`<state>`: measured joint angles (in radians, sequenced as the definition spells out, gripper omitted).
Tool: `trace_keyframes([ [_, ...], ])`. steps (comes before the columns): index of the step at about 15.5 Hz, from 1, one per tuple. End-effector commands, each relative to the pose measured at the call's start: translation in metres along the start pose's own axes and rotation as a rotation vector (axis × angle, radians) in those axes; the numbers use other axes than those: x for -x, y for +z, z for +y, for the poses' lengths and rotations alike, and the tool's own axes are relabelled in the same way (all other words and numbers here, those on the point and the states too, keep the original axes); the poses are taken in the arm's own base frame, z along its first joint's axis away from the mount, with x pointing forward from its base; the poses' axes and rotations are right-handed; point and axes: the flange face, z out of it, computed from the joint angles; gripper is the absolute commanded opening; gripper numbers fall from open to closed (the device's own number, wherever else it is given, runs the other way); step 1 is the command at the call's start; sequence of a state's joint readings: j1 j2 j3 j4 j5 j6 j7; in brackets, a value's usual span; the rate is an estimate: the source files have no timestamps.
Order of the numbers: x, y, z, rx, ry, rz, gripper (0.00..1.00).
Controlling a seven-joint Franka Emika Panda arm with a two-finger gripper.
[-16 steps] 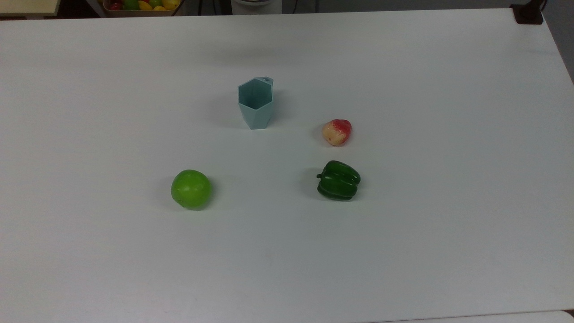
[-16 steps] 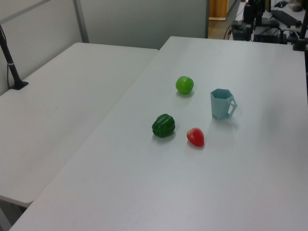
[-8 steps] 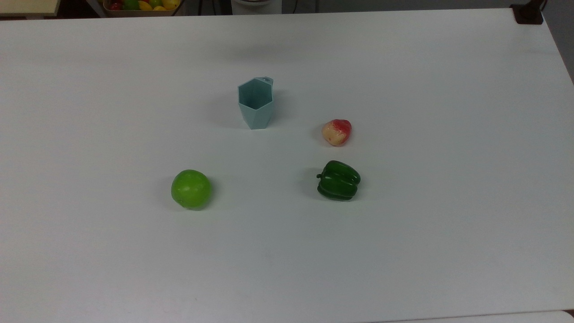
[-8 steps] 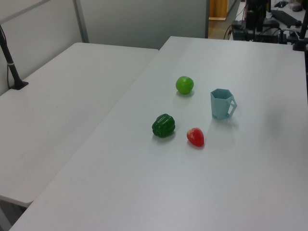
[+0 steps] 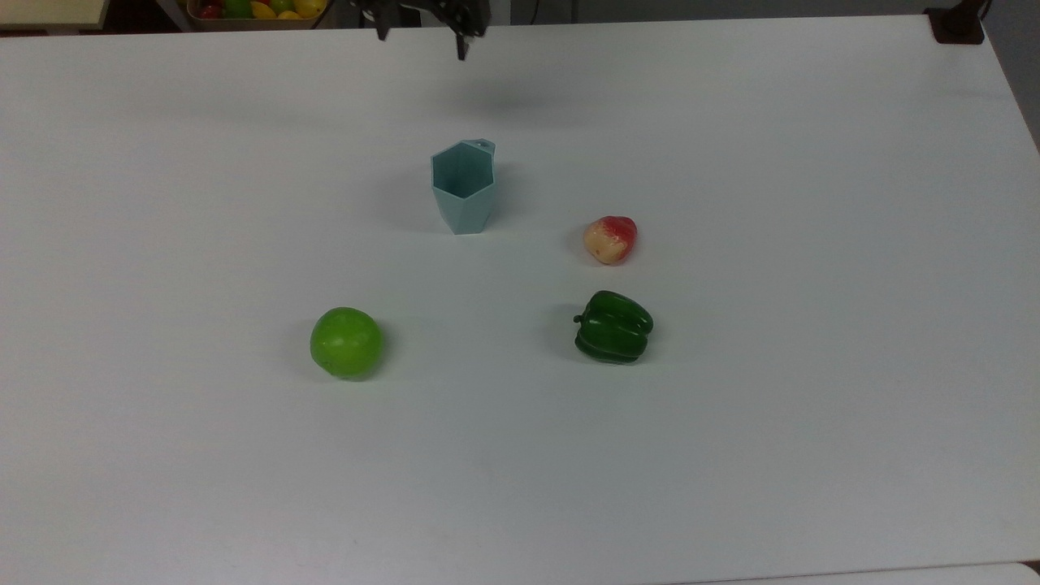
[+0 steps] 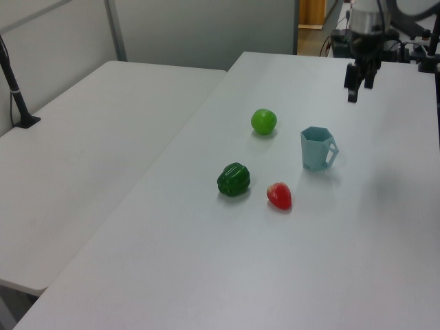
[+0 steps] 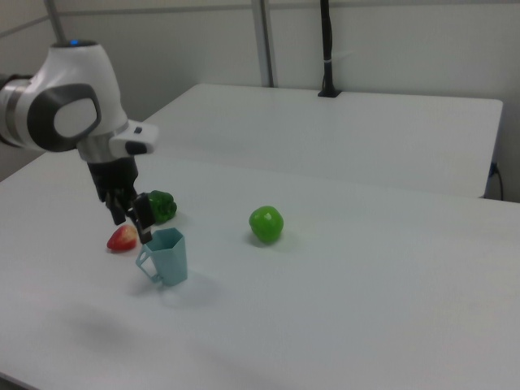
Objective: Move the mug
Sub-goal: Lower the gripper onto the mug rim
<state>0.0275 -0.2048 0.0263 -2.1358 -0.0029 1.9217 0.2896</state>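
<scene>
Gripper point(image 6: 357, 86) hanging at mug's point(image 5: 463, 187) 12 o'clock in top view | fingers parted, grasping nothing | you are staging a rim approach | mug standing upright on counter point(image 5: 812, 406), handle facing arm.

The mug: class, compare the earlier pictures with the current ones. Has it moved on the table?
No. In the top view the mug stands in the same spot relative to the red fruit and the green apple, upright as before.

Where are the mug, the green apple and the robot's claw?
mug point(image 5: 462, 188): top view, on its front wall.
green apple point(image 6: 263, 122): left view, on its middle.
claw point(image 6: 359, 84): left view, midway between its fingertips.
</scene>
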Motion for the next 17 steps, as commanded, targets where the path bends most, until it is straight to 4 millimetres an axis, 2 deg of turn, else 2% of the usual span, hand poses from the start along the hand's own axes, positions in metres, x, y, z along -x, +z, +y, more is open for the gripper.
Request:
trace_keyframes([
  [1, -0.004, 0.036, -0.026, -0.009, 0.066, -0.007, 1.00],
  [4, -0.010, 0.065, -0.046, -0.007, 0.091, -0.001, 1.00],
  [9, -0.014, 0.096, -0.059, 0.015, 0.103, -0.034, 1.00],
  [12, -0.018, 0.108, -0.071, 0.017, 0.129, -0.004, 0.97],
  [15, -0.022, 0.122, -0.073, 0.041, 0.158, -0.005, 0.97],
  [17, -0.024, 0.126, -0.076, 0.048, 0.167, 0.008, 0.91],
])
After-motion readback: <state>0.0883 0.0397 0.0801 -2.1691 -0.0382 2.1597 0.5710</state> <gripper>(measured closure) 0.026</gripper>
